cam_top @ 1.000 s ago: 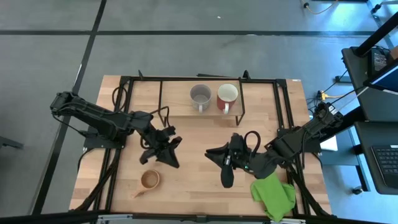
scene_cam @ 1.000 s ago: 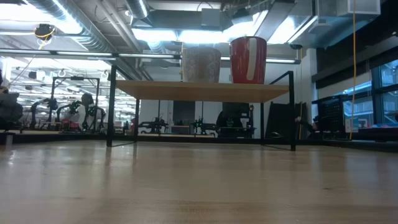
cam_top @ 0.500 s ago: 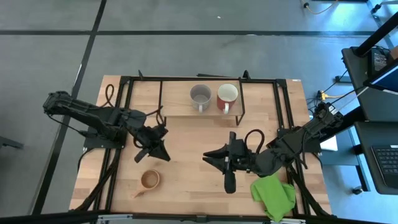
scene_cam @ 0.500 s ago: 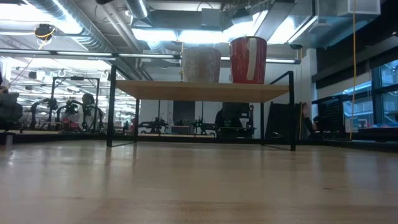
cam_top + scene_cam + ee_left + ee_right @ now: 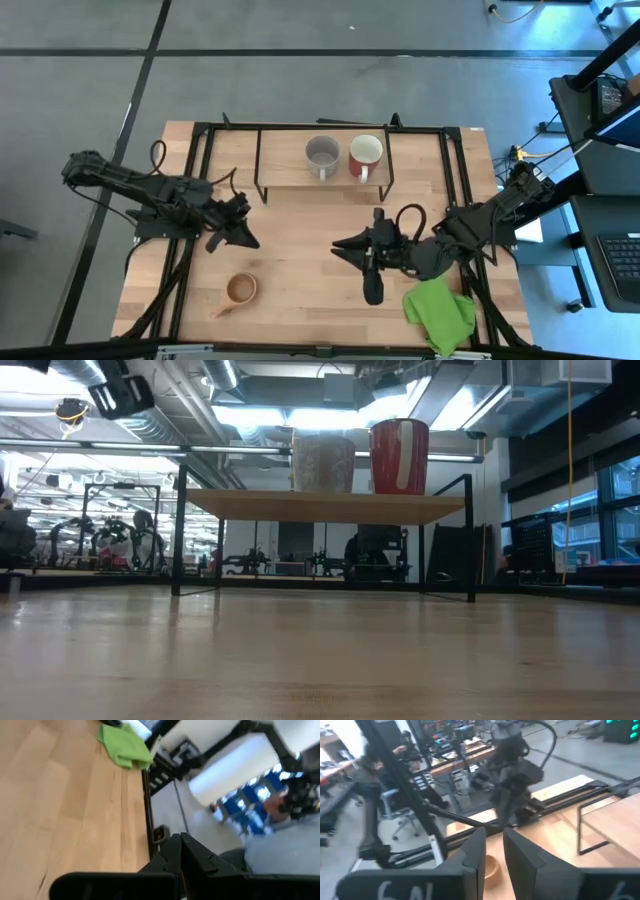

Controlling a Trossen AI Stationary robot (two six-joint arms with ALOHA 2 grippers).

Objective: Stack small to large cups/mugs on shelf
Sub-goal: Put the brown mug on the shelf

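The small tan wooden cup (image 5: 241,289) stands upright on the tabletop near the front left; it also shows in the right wrist view (image 5: 490,868). The grey mug (image 5: 322,153) (image 5: 322,463) and the red mug (image 5: 366,153) (image 5: 399,456) stand side by side on the shelf (image 5: 285,173) (image 5: 320,506), on its right half. My left gripper (image 5: 240,238) (image 5: 180,842) is shut, above the table a little beyond the wooden cup. My right gripper (image 5: 358,268) (image 5: 494,845) is open, near the table's middle, pointing left toward the cup.
A green cloth (image 5: 440,310) (image 5: 125,745) lies at the table's front right corner beside the right arm. The shelf's black legs (image 5: 180,550) stand at the far side. Bare wood (image 5: 300,235) lies between the two grippers and in front of the shelf.
My left gripper has drawn back toward the table's left edge and a little toward the far side, away from the wooden cup, and part of that arm now shows at the low view's top left. The cups have kept still.
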